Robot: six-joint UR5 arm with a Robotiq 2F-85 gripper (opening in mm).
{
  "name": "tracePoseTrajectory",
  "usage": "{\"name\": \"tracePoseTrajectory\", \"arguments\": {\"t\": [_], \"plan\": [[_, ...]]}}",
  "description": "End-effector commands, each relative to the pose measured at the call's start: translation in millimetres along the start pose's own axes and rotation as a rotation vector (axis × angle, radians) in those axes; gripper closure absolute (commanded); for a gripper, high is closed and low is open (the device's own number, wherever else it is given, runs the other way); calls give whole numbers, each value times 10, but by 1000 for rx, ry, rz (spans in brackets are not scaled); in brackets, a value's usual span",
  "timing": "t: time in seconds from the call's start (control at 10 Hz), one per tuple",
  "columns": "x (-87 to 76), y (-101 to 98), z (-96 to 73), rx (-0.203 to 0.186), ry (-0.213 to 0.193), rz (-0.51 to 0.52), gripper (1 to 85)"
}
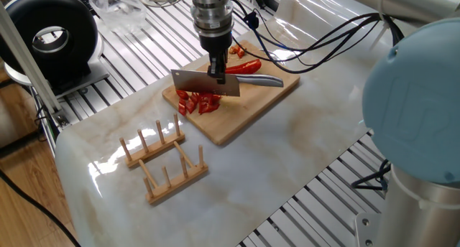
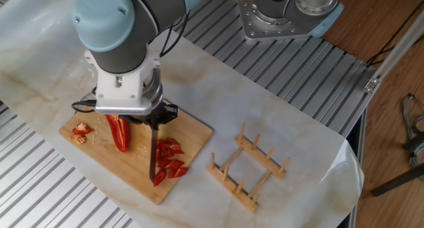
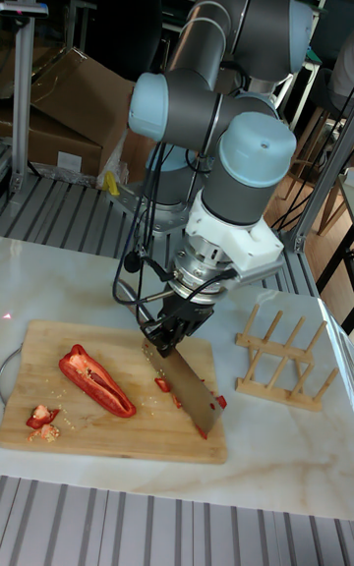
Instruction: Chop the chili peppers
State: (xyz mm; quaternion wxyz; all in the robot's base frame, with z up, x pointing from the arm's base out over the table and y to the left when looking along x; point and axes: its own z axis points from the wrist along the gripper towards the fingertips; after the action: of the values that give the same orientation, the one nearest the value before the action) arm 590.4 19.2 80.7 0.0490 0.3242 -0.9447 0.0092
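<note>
A pale marble-patterned table is sitting on a bed of ribbed aluminium rails, with cardboard boxes and metal racking standing behind it in the tall fixed view. A rectangular wooden cutting board is lying flat on the marble, its grain light and matte, and one small wooden rack with two joined rows of pegs is resting on the table, well apart from the board. On the board the chili peppers are lying as glossy red pieces heaped near one end, while a long, curved uncut half is lying nearer the middle, and a few seedy scraps are sitting at the far end. The arm, grey-tubed with pale blue joint caps, is reaching down over the board with its wrist pointing straight at it. The gripper is clamping the spine of a cleaver, whose broad rectangular steel blade is hanging edge-down just above the chopped pieces. The shiny handle is sticking out sideways beyond the fingers over the board.
</note>
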Motion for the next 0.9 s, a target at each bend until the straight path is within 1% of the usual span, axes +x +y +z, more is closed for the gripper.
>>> {"name": "tracePoseTrajectory", "arguments": {"t": [0.0, 0.2, 0.3, 0.4, 0.5, 0.8], "plan": [[-45, -131, -55, 14, -38, 32, 843], [-78, -209, -58, 42, -51, 48, 843], [-80, -204, -35, 34, -50, 51, 843], [-69, -121, 16, -5, -44, 58, 843], [-65, -84, 42, -24, -47, 66, 843], [-26, -52, 55, -26, -29, 80, 843]]}}
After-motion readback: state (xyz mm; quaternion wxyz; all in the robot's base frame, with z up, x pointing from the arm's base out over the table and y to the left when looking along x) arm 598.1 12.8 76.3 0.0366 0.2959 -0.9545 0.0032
